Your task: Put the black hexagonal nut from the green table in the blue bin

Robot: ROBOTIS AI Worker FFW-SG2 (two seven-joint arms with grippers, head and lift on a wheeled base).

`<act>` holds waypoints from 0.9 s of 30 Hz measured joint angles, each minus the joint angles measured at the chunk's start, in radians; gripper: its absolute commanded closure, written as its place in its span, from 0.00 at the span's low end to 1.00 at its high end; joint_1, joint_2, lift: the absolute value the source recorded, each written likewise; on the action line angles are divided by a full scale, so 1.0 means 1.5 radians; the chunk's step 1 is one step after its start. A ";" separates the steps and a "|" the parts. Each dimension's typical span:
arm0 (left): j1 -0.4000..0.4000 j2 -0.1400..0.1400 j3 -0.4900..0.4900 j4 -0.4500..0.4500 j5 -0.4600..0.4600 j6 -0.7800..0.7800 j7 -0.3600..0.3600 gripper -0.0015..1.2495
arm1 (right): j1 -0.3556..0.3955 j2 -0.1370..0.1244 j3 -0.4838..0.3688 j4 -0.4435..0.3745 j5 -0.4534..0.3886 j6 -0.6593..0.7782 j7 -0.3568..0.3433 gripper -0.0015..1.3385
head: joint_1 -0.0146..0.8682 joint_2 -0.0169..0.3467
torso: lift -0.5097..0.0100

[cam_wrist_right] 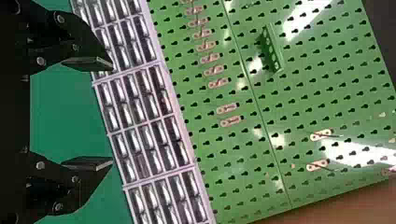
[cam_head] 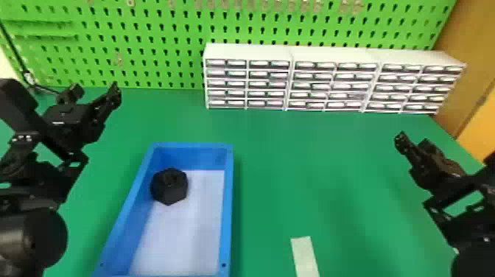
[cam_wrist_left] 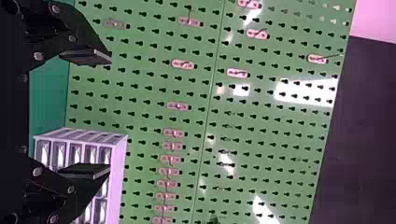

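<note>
Nut: the black hexagonal nut (cam_head: 169, 186) sits inside the blue bin (cam_head: 228, 191), in the part farthest from the robot and close by the bin's left wall. Contact with that wall cannot be confirmed. The bin rests on the green table (cam_head: 280, 158).

Left tool (cam_wrist_left: 110, 113): released, fingers spread with nothing between them; positioned to the left of the bin.

Right tool (cam_wrist_right: 112, 114): likewise released and unloaded, fingers well apart; positioned well to the right of the bin.

Step in hand: judged to be the close of the task, placement being met and both arms standing clear of the bin.

Next move: none called for on the nut. Any further travel should be a plain withdrawal to rest, with the left arm kept clear of the bin's near left wall, where a knock could shift bin and nut together.
</note>
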 measured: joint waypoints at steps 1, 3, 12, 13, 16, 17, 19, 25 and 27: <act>0.000 -0.004 0.002 0.000 -0.004 0.000 0.000 0.35 | 0.000 0.000 0.000 0.000 0.000 0.000 0.000 0.40 | 0.80 0.07 | 0.79; 0.001 -0.014 0.008 0.000 -0.012 0.000 0.000 0.35 | 0.000 0.000 0.000 0.000 -0.001 -0.001 0.000 0.40 | 0.80 0.07 | 0.79; 0.004 -0.028 0.019 0.000 -0.024 0.000 0.000 0.35 | 0.000 0.001 0.001 0.000 -0.002 -0.001 0.000 0.40 | 0.80 0.07 | 0.79; 0.004 -0.028 0.020 0.000 -0.024 0.000 0.000 0.35 | 0.000 0.001 0.001 0.000 -0.002 -0.001 0.000 0.40 | 0.80 0.07 | 0.79; 0.004 -0.028 0.022 0.000 -0.025 0.001 0.000 0.35 | -0.001 0.001 0.002 0.000 -0.001 -0.001 0.000 0.40 | 0.80 0.07 | 0.79; 0.004 -0.028 0.022 0.000 -0.025 0.001 0.001 0.35 | -0.001 0.001 0.002 0.000 -0.001 -0.001 0.000 0.40 | 0.80 0.07 | 0.79; 0.004 -0.029 0.023 0.000 -0.026 0.001 0.001 0.35 | -0.001 0.000 0.002 0.000 -0.001 -0.001 0.000 0.40 | 0.80 0.07 | 0.79; 0.004 -0.029 0.021 0.000 -0.027 0.001 0.009 0.35 | -0.001 -0.003 0.003 0.000 -0.004 -0.001 0.000 0.40 | 0.80 0.07 | 0.79; 0.004 -0.029 0.020 0.000 -0.027 0.001 0.010 0.35 | -0.002 -0.003 0.004 0.000 -0.005 -0.001 0.000 0.40 | 0.80 0.07 | 0.79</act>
